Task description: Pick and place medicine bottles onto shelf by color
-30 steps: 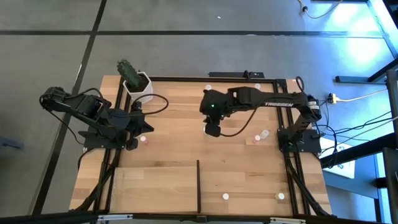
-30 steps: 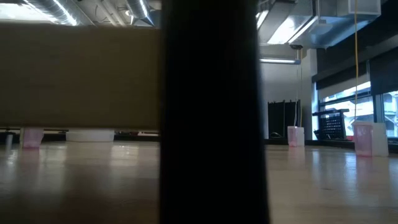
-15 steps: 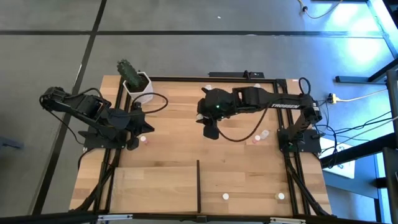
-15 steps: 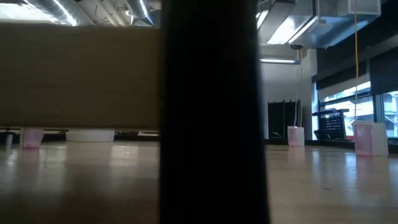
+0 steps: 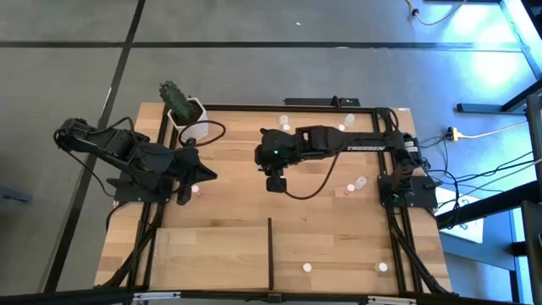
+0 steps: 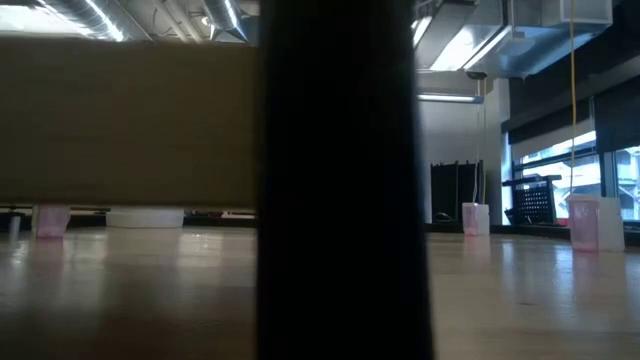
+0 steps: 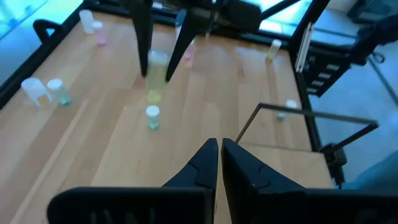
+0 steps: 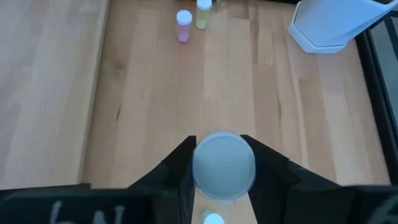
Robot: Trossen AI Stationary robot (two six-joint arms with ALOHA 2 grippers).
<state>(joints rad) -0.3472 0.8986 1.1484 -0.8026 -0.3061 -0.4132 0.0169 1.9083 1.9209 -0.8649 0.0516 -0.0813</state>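
Right gripper clamps 1 white-capped bottle above the tabletop (left gripper closed, empty).

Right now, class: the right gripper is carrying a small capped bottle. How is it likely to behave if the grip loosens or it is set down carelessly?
The bottle is held in the right gripper only by its round sides, so it could probably slip or twist. It looks tall for its width, so it may tip when released. Being round, it would likely roll across the smooth wooden table.

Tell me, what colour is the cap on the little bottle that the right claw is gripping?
White, seen best in the right wrist view: the bottle.
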